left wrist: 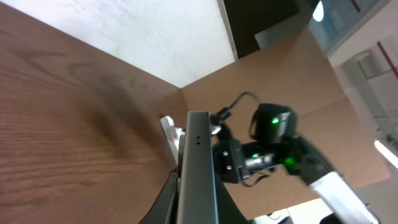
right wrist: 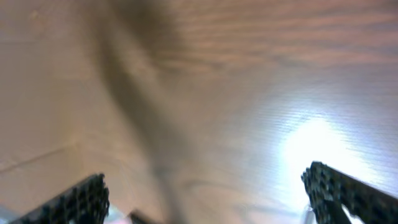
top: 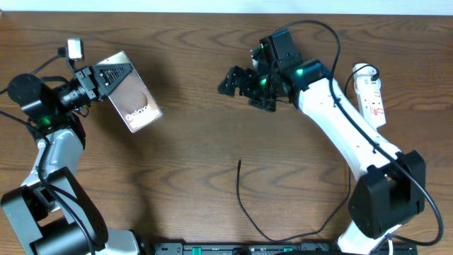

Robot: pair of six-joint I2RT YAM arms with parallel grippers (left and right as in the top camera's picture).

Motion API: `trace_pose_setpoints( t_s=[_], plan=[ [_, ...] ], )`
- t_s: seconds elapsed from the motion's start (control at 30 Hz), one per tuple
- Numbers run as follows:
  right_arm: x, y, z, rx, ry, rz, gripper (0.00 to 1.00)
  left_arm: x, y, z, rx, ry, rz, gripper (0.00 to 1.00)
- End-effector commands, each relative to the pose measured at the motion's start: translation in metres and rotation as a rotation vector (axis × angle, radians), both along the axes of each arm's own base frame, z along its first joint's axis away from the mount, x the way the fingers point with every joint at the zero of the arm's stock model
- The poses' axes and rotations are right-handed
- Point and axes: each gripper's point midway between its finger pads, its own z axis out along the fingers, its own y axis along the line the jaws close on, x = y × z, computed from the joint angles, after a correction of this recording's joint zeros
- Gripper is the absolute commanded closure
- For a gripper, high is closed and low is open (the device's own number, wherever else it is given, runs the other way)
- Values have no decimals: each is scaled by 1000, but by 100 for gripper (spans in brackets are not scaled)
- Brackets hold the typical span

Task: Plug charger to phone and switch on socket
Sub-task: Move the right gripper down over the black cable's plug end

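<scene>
My left gripper (top: 105,79) is shut on the bronze-brown phone (top: 133,95) and holds it raised and tilted at the far left. In the left wrist view the phone (left wrist: 198,168) shows edge-on between the jaws. My right gripper (top: 241,81) is open and empty above the table's back middle; its two fingertips (right wrist: 208,196) show wide apart over bare blurred wood. The charger cable (top: 244,205) lies on the table at front centre, its plug tip (top: 239,163) pointing away from me. The white socket strip (top: 371,95) with red marks lies at the far right.
My left arm's small wrist camera (top: 73,49) on a black lead sits at the back left. The right arm's white links (top: 347,127) cross in front of the socket. A cardboard wall (left wrist: 298,81) shows behind the right arm in the left wrist view.
</scene>
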Motion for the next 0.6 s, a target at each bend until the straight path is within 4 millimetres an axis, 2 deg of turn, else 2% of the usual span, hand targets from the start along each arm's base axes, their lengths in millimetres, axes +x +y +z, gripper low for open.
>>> trace_pose_setpoints(
  t_s=[0.0,0.07,0.3,0.57],
  plan=[
    [-9,-24,-14,-244,-48,16,1,-3,-2,4,43,-72,-22,93],
    [-26,-28,-27,-299,8,26,1,-2,-2,4,42,-71,-14,92],
    [-77,-17,-69,-367,145,44,1,-1,-1,3,39,-68,-5,93],
    [-120,-14,-111,-432,223,57,1,-2,-2,-2,30,-50,-4,93]
  ],
)
